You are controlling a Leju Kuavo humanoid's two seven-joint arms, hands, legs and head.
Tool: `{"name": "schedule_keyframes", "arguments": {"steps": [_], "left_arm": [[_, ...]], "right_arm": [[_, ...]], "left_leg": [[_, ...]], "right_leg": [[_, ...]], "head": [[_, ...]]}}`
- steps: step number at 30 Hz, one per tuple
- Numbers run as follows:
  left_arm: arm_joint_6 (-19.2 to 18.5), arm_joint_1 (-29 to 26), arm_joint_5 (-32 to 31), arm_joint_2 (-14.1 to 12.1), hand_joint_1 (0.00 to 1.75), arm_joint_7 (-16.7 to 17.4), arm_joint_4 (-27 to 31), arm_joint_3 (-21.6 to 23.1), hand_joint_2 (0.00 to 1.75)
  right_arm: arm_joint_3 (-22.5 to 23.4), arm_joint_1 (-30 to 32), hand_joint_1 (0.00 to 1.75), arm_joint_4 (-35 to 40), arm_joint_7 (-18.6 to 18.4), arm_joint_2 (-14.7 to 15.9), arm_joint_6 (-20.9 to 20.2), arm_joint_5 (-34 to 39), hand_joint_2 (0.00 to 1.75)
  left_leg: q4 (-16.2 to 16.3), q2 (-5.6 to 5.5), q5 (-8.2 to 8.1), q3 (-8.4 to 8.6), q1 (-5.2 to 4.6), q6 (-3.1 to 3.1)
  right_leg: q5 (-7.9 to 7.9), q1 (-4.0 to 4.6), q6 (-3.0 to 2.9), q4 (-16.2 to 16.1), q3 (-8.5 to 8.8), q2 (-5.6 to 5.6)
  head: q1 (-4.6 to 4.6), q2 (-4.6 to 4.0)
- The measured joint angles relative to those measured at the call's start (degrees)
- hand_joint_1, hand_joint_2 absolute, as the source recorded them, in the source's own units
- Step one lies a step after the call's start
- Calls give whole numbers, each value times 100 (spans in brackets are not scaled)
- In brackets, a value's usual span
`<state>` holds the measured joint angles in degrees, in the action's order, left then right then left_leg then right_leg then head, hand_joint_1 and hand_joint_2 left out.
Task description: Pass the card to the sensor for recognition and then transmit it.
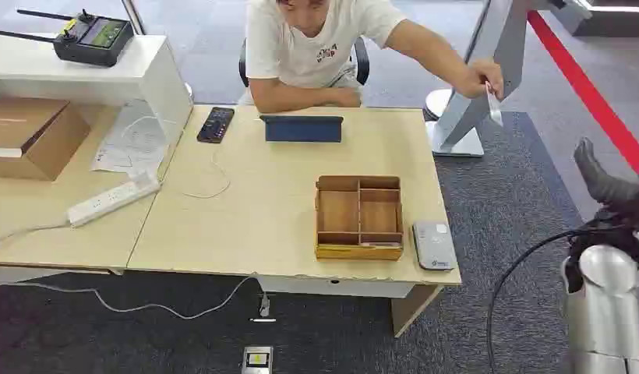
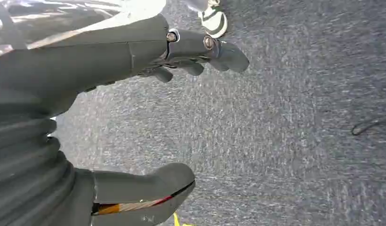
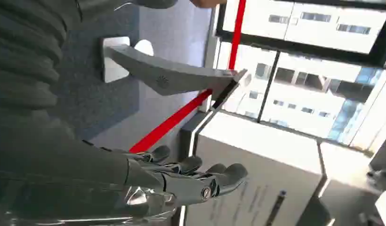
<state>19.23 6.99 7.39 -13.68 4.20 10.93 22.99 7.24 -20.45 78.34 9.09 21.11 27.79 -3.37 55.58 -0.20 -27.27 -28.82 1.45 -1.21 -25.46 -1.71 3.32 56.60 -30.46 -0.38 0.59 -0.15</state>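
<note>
Card (image 1: 494, 105) is pinched in the seated person's hand (image 1: 483, 77), out past the desk (image 1: 254, 210) beside the grey stand (image 1: 488, 58). Our right hand (image 3: 191, 176) is raised at the desk's far side, fingers spread and empty. Our left hand (image 2: 134, 113) hangs over carpet, open too. On the desk sit a wooden tray (image 1: 358, 217) and, just beside it, the sensor (image 1: 434, 245).

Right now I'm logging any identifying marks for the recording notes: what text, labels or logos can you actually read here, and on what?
None can be read with confidence.
Person's white shirt: a small red and dark chest print, too blurred to read.
Grey card reader by the wooden tray: a small mark, too small.
Papers on the left desk: print too small.
Phone screen: unreadable.
Grey kiosk stand: a round emblem, no letters legible.
</note>
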Motion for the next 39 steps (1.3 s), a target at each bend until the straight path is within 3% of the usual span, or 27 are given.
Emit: {"name": "schedule_keyframes", "arguments": {"steps": [4,9,16,25,35,36,37,38,39], "left_arm": [[-92,0,-107,0,0,-123,0,39,175],[-168,2,-184,-4,0,-184,0,135,175],[-184,12,-195,-15,0,-173,0,214,175],[-179,11,-293,-26,0,-136,-4,334,175],[-179,13,-293,-46,0,-140,-4,415,175],[-179,13,-293,-46,0,-140,-4,415,175],[-179,14,-293,-46,0,-140,-4,415,175],[-179,13,-293,-46,0,-140,-4,415,175],[-179,11,-293,-46,0,-142,-4,415,175]], "right_arm": [[-206,57,0,286,-359,-48,-591,-1623,175],[-518,7,0,266,-389,-111,-1086,-2908,175],[-1019,-532,0,-187,-365,-269,-1089,-4203,175],[-1517,-1519,0,-1505,-98,-538,-553,-4620,175],[-1659,-1931,3,-2318,136,-693,-363,-4445,175],[-1674,-1960,19,-2394,142,-713,-352,-4439,175],[-1679,-1977,19,-2440,162,-728,-344,-4419,175],[-1685,-1989,175,-2483,197,-745,-337,-4384,175],[-1694,-2002,175,-2523,225,-756,-331,-4340,175]], "left_leg": [[0,0,0,-2,0,0],[0,0,1,-4,0,-1],[-1,1,3,-8,4,-4],[1,-1,6,-17,4,-7],[0,-2,5,-19,4,-7],[0,-1,5,-18,4,-7],[0,-1,5,-18,4,-7],[0,-1,6,-18,4,-7],[0,-1,6,-19,4,-8]], "right_leg": [[0,0,0,0,0,0],[0,0,0,0,0,0],[1,3,-1,2,-5,-1],[2,4,-3,4,-15,-5],[2,4,-3,5,-18,-3],[2,4,-3,5,-18,-3],[2,4,-3,5,-18,-3],[2,4,-3,5,-18,-3],[2,4,-3,5,-18,-3]], "head": [[2,0],[0,0],[-2,0],[0,0],[0,0],[0,0],[0,0],[-2,0],[0,0]]}}
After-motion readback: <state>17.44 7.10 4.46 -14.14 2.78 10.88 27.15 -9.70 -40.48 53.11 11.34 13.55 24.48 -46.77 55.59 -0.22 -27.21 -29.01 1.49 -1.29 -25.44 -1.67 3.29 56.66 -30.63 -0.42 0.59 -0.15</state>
